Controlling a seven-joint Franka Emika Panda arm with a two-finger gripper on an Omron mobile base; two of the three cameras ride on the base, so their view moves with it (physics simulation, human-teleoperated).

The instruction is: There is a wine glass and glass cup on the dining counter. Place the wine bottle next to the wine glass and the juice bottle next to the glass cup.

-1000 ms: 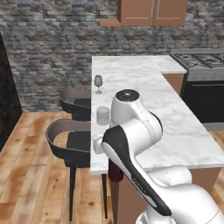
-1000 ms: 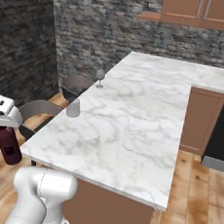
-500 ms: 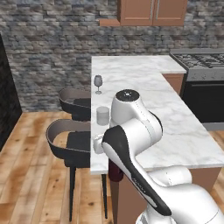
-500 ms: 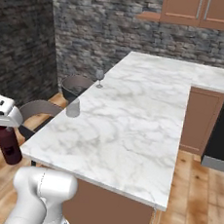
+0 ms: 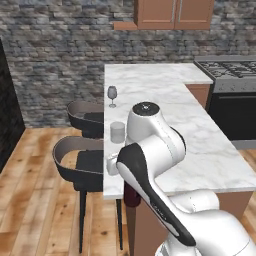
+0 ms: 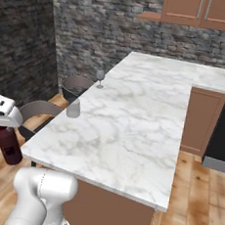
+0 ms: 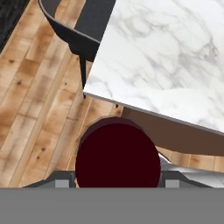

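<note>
The gripper (image 6: 5,123) is clamped on the top of the juice bottle (image 6: 8,144), which hangs upright off the near left corner of the dining counter (image 6: 133,121), beside and partly below the slab's edge. In the hand view the bottle's round maroon cap (image 7: 117,158) sits between the two fingers, with the marble corner and wooden floor beyond it. In the left base view only the bottle's lower body (image 5: 131,196) is seen, under the counter's edge, behind the arm.

The glass cup (image 6: 73,108) stands near the counter's left edge, well apart from the bottle; the wine glass (image 6: 100,77) stands farther along the same edge.

To do this step well, the bottle probably needs lifting until its base clears the slab before it travels inward, since a sideways move at this height would likely knock it against the counter's edge. It should be kept upright, carried along the left edge, and set down just beside the cup without touching it; the light, straight-sided cup would likely slide or tip if struck. Release should wait until the base rests flat.

The arm folds from the base with its elbow raised over the counter's near end, then reaches down and to the left past the corner, the hand pointing downward.
</note>
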